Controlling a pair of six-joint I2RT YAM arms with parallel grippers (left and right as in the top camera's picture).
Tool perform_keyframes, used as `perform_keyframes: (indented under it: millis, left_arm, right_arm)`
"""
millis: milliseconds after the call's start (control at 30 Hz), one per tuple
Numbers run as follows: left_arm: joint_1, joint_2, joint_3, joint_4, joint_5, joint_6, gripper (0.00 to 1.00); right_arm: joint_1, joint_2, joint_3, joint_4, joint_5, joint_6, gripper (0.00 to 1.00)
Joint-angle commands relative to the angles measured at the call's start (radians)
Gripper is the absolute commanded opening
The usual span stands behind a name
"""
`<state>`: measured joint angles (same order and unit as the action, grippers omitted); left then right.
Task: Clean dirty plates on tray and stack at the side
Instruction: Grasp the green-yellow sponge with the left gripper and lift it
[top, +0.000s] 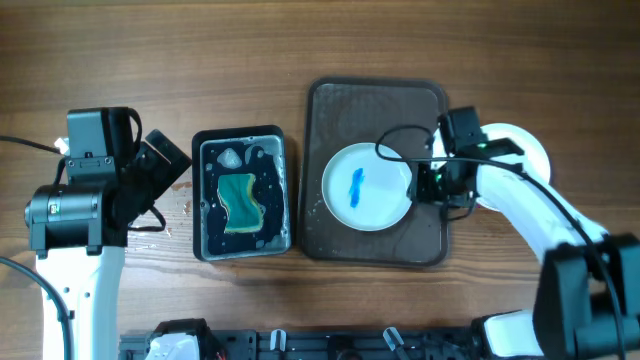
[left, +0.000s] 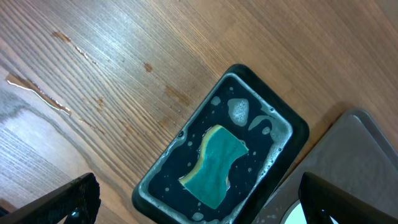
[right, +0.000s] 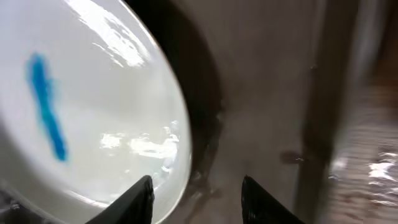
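Note:
A white plate (top: 383, 200) with a blue smear (top: 356, 187) lies on the dark brown tray (top: 330, 110). My right gripper (top: 425, 185) sits at the plate's right edge. In the right wrist view the plate (right: 81, 106) fills the left and its rim runs between the jaws of the right gripper (right: 196, 199), which stand apart: one finger over the plate, the other over the tray (right: 267, 93). My left gripper (top: 165, 160) is open over the bare wood left of the basin, holding nothing. Another white plate (top: 530, 150) lies right of the tray, partly hidden under the right arm.
A black basin (top: 205, 240) of soapy water with a green sponge (top: 240, 200) stands left of the tray. The left wrist view shows the basin (left: 292, 127), the sponge (left: 214, 165), a tray corner (left: 354, 149) and water streaks (left: 37, 93) on the wood.

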<state>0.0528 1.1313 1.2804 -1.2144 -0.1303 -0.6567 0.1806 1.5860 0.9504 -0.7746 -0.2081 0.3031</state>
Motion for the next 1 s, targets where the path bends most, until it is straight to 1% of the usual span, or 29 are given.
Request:
perform_keyframes:
  millis: [0,100,233,400,467,533,567,600,667,733,767,833,900,967]
  left_arm:
    - [0.005,-0.003,0.014,0.03,0.026,-0.006,1.0]
    - [0.005,-0.002,0.014,0.032,0.109,-0.005,1.0]
    - [-0.01,0.037,0.008,0.02,0.22,-0.005,1.0]
    - [-0.105,0.163,-0.053,-0.011,0.222,-0.005,1.0]
    - [-0.146,0.251,-0.099,-0.008,0.219,-0.006,1.0]
    - [-0.179,0.332,-0.129,-0.002,0.22,-0.01,1.0]
    - [-0.196,0.371,-0.14,0.0,0.22,-0.01,0.94]
    - [-0.216,0.41,-0.149,0.002,0.221,-0.01,0.85]
    - [-0.264,0.495,-0.154,0.006,0.223,-0.01,0.73]
    - [-0.301,0.555,-0.155,0.03,0.198,-0.01,0.55]
    - [-0.317,0.587,-0.155,0.047,0.166,-0.017,0.43]
    - [-0.336,0.628,-0.155,0.065,0.115,-0.061,0.33]
    - [-0.347,0.667,-0.155,0.084,0.075,-0.094,0.31]
    - [-0.348,0.701,-0.155,0.113,0.069,-0.096,0.28]
  right_arm:
    - [-0.005,-0.137,0.13,-0.068,0.058,-0.101,0.45]
    - [-0.005,-0.221,0.161,-0.087,0.051,-0.127,0.39]
    - [-0.005,-0.287,0.161,-0.079,0.009,-0.122,0.39]
    - [-0.005,-0.289,0.161,-0.079,-0.037,-0.116,0.41]
    - [-0.005,-0.287,0.16,-0.079,-0.037,-0.107,0.43]
    - [-0.005,-0.287,0.16,-0.079,-0.037,-0.091,0.44]
    - [-0.005,-0.287,0.16,-0.078,-0.037,-0.091,0.44]
    - [-0.005,-0.286,0.16,-0.078,-0.037,-0.091,0.44]
    - [-0.005,-0.286,0.16,-0.078,-0.037,-0.09,0.45]
    - [-0.005,-0.286,0.16,-0.078,-0.037,-0.091,0.45]
    - [-0.005,-0.286,0.16,-0.079,-0.037,-0.09,0.45]
    - [-0.005,-0.286,0.16,-0.081,-0.037,-0.091,0.45]
    - [-0.005,-0.286,0.16,-0.088,-0.037,-0.091,0.45]
    - [-0.005,-0.286,0.16,-0.095,-0.037,-0.091,0.45]
